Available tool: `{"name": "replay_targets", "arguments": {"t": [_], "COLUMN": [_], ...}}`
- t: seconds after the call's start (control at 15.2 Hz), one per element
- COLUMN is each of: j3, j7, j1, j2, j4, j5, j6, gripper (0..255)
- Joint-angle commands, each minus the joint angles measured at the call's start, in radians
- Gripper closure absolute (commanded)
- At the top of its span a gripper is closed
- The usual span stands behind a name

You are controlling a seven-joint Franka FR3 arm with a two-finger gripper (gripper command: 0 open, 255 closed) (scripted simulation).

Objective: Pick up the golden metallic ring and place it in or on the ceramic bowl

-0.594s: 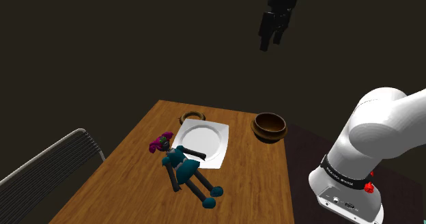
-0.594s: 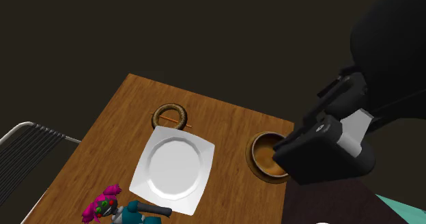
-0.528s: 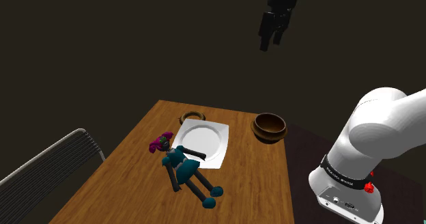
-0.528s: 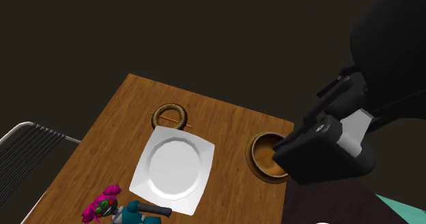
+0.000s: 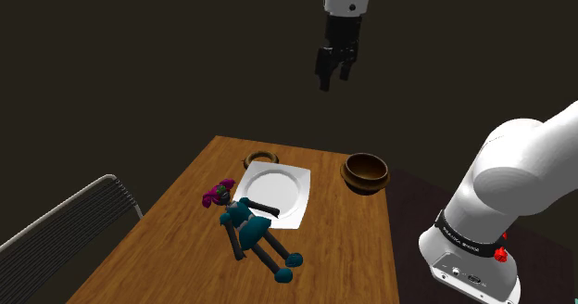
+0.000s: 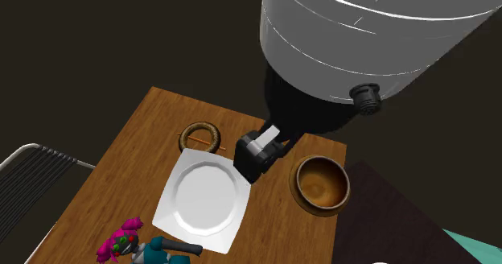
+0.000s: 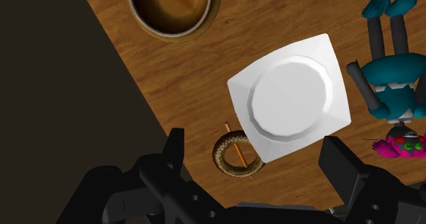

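Gripper (image 5: 324,78) hung high above the far end of the wooden table (image 5: 185,247), pointing down. Its two black fingers (image 7: 174,151) stood wide apart and had hold of nothing.

Ring (image 7: 235,156), golden-brown with a braided surface, lay flat on the table well below the gripper. In the wrist view it showed in the gap between the fingers, closer to one of them and touched by neither. A thin rod crossed the ring. One corner of the white square plate (image 7: 290,96) lay against the ring's edge; whether it overlapped the ring could not be told.

Brown bowl (image 7: 171,4) stood upright and empty, well apart from the ring, on the plate's other side. In the second exterior view the gripper (image 6: 256,159) showed between the ring (image 6: 199,136) and the bowl (image 6: 321,183), over the plate's (image 6: 203,198) corner.

Doll (image 7: 392,79), in teal with pink hair, lay on the table beyond the plate, far from the gripper. A wire chair (image 5: 65,223) stood beside the table.
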Motion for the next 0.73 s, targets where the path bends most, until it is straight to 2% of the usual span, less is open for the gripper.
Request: {"name": "replay_targets", "arguments": {"t": [0.0, 0.66], "j3": [0.014, 0.077], "j7": [0.016, 0.113], "j1": [0.0, 0.001], "j2": [0.064, 0.431], "j4": [0.007, 0.126], "j5": [0.002, -0.027], "j6": [0.048, 0.244], "gripper": [0, 0]}}
